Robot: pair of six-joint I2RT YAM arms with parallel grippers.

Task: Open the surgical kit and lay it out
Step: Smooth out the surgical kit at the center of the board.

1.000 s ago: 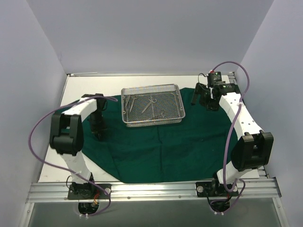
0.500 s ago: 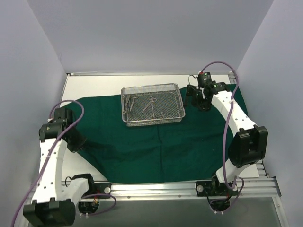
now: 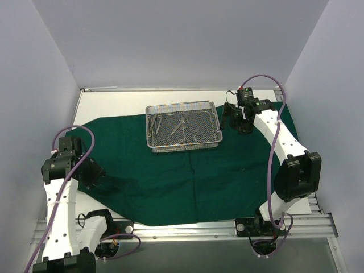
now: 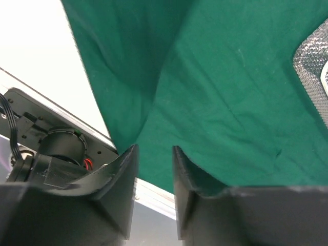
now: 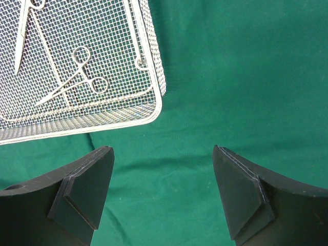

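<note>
Drape (image 3: 187, 176) spread on bench (image 3: 108, 105), long axis left-right, mid-frame | tray (image 3: 183, 144) at its upper centre, long side left-right, forceps (image 5: 72, 77) inside lying diagonal | left pincer (image 4: 154, 156) nearly closed, empty, just above drape's lower-left edge | right pincer (image 5: 164, 154) wide open, empty, beside tray's right end

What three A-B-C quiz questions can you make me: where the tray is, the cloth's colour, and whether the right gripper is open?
1. Where is the tray? A) beside the right gripper B) beside the left gripper C) off the table
2. What colour is the cloth? A) blue B) dark green C) red
3. How is the right gripper? A) shut B) holding scissors C) open
Answers: 1 A, its corner shows in the right wrist view. 2 B, green in every view. 3 C, wide empty gap between fingers.
</note>
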